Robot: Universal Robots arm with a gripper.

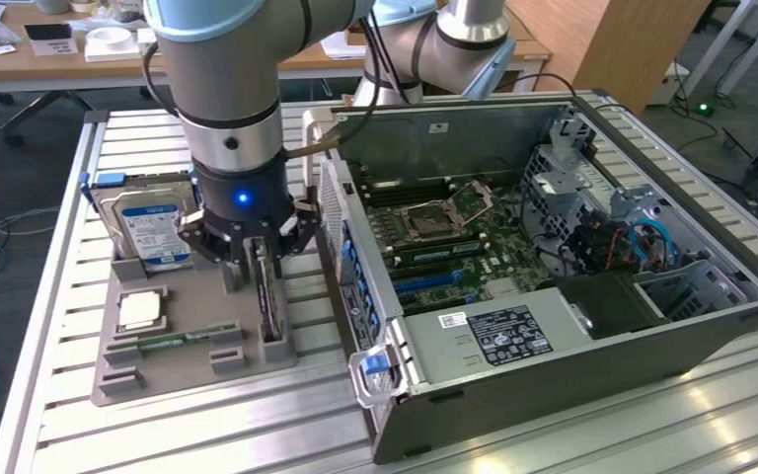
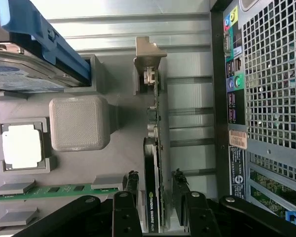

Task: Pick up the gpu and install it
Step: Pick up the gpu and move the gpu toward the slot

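Note:
The gpu [image 1: 268, 306] stands on its long edge in a slot of the grey holder tray [image 1: 182, 370], a thin dark card. In the wrist view the gpu [image 2: 153, 148] runs away from the camera to its silver end bracket [image 2: 149, 54]. My gripper [image 1: 258, 272] hangs straight down over the card's near half. It is open, and the gripper [image 2: 154, 183] has one black finger on each side of the card. Small gaps show between the fingertips [image 2: 132, 181] and the card's faces.
The tray also carries a silver hard drive with a blue label [image 1: 149, 227], a square processor [image 1: 139, 311] and a green memory stick [image 1: 169, 341]. The open computer case [image 1: 576, 326] lies right beside the tray, its motherboard [image 1: 445, 237] exposed and its rear panel [image 2: 266, 98] close to the card.

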